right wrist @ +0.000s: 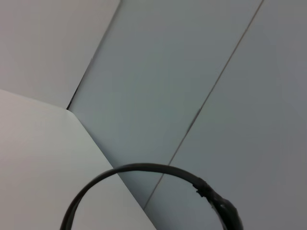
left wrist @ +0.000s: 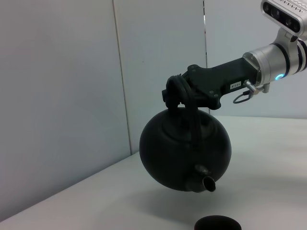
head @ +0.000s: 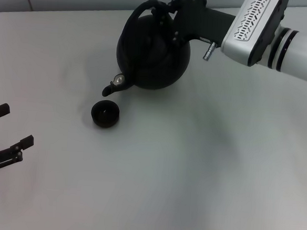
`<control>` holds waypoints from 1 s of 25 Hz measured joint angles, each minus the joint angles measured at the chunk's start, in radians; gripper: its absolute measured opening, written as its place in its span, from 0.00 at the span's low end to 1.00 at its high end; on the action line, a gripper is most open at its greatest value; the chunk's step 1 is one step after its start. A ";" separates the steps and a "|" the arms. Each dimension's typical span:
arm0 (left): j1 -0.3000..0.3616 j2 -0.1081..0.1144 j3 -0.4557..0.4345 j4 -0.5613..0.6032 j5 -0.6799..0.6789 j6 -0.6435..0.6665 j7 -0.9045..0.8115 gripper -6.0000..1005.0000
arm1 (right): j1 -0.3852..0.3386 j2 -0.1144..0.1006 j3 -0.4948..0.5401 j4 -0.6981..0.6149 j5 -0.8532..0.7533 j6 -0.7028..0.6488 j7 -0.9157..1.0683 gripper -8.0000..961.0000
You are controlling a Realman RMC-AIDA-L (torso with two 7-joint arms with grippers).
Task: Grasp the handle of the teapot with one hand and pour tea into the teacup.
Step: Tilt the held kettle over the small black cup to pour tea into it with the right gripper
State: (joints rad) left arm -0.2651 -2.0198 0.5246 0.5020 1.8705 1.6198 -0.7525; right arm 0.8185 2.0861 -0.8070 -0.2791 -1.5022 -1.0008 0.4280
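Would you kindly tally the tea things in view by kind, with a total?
Teapot, lifted and tilted by its handle in the right gripper: 1
Teacup on the table: 1
Total: 2

You will find no readable text, brand, number or sign in any of these views. The one candidate is a small pale label on the black body of the right gripper (left wrist: 175, 96), seen from the left wrist camera; its marks are too small to read. The teapot (head: 152, 52), its handle (right wrist: 144, 168) and the teacup (head: 105, 114) carry no lettering you can make out, and the patterned slots on the right arm's white housing (head: 252, 19) are a vent pattern, not characters.
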 joint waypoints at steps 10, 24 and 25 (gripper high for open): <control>-0.004 -0.002 0.000 0.000 -0.006 0.000 0.000 0.84 | 0.006 0.002 -0.007 0.001 0.001 -0.003 -0.071 0.09; -0.011 -0.002 0.000 0.001 -0.009 0.000 0.001 0.84 | 0.012 0.002 -0.015 0.008 0.001 -0.021 -0.182 0.09; -0.011 -0.002 0.000 0.001 -0.009 0.000 0.001 0.84 | 0.012 0.002 -0.015 0.008 0.001 -0.021 -0.182 0.09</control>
State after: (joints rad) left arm -0.2765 -2.0217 0.5247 0.5032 1.8614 1.6199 -0.7513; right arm 0.8310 2.0883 -0.8222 -0.2712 -1.5016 -1.0216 0.2461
